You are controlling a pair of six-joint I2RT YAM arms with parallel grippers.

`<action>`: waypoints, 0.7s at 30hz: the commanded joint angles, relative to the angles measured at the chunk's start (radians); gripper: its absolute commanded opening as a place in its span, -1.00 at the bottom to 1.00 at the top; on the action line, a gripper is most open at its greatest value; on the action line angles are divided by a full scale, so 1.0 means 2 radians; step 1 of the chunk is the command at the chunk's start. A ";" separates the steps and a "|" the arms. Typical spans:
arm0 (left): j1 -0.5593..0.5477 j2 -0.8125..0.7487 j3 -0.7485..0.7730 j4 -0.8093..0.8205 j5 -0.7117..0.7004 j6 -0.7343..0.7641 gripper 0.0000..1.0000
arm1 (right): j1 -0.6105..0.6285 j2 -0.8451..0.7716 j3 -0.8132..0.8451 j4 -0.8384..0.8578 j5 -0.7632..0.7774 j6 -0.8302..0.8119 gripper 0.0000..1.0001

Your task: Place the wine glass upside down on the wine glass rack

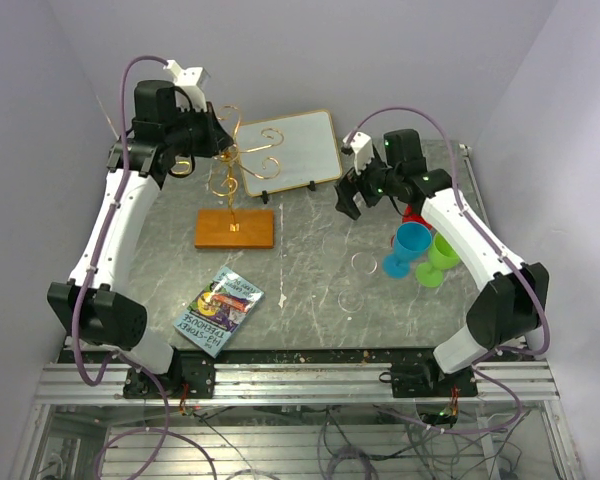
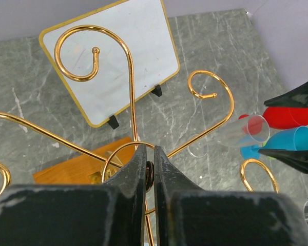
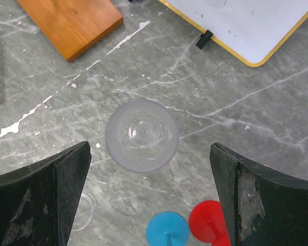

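**A:** From above, where is the glass?

**B:** The glass (image 1: pixel 363 265) stands on the table (image 1: pixel 300 255), right of the middle and nearer the right edge. From here it shows only as a clear ring. A second glass (image 1: pixel 348 300) is just beside it, toward the near edge, and coloured cups (image 1: pixel 408 248) stand near it on the right-edge side.

**A:** And the rack?

**B:** The rack (image 1: pixel 235 228) is in the left half, its base flat and its stem upright. A board (image 1: pixel 288 150) leans near the far edge, to the right of the rack. The left tool (image 1: pixel 223 152) is up among the rack's curls. The right tool (image 1: pixel 350 203) hangs on the far side of the glass.

**A:** What does the left wrist show?

**B:** The tool's fingers are closed to a slit with the rack's stem running through it, so it looks clamped on the wire. Past one curl the glass shows side-on. Its foot is on the table, its bowl is above that and its mouth points up, so its long axis is vertical.

**A:** And the right wrist?

**B:** That view looks straight down the glass's axis, so the glass reads as rings inside one another. The fingers are spread wide at either side of the view and hold nothing. The glass sits between them in the view, down on the table and untouched.
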 commanded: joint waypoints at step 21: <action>-0.006 -0.046 -0.039 0.043 -0.034 0.046 0.44 | 0.003 0.061 0.122 -0.090 0.093 0.059 0.06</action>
